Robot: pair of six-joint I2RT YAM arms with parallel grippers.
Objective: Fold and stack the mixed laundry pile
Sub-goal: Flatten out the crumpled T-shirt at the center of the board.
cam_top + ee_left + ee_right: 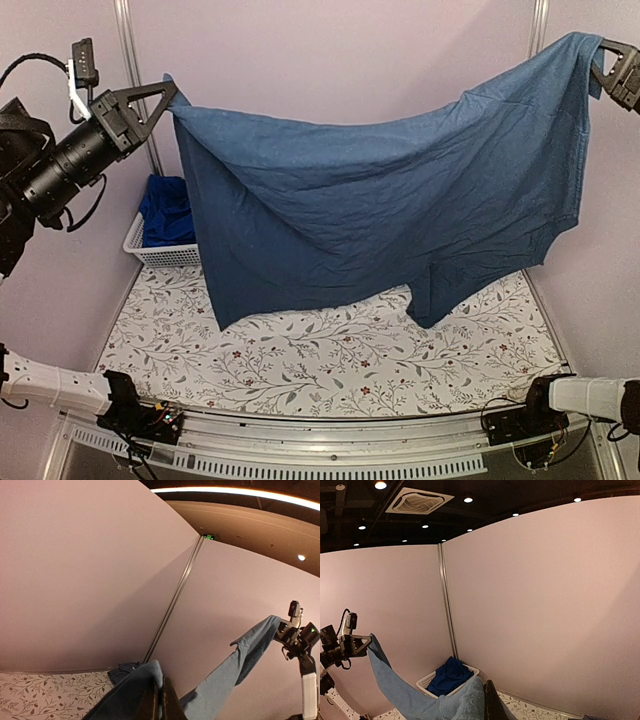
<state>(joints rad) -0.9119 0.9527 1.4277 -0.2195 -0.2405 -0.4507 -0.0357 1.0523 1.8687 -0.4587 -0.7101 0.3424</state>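
Note:
A blue T-shirt (380, 200) from the laundry pile hangs spread wide in the air above the table. My left gripper (168, 97) is shut on its upper left corner and my right gripper (606, 62) is shut on its upper right corner. The hem hangs just over the floral table cover (330, 360). In the left wrist view the cloth (130, 695) bunches at my left gripper (163, 692). In the right wrist view the cloth (465, 700) drapes beside my right gripper (487, 695). A royal-blue garment (165, 210) lies in the basket. A dark checked shirt (122, 671) shows at the table's far corner.
A white mesh basket (160, 255) stands at the back left corner against the wall. Pink walls close in the table at the back and on both sides. The arm bases (140, 415) sit along the near edge.

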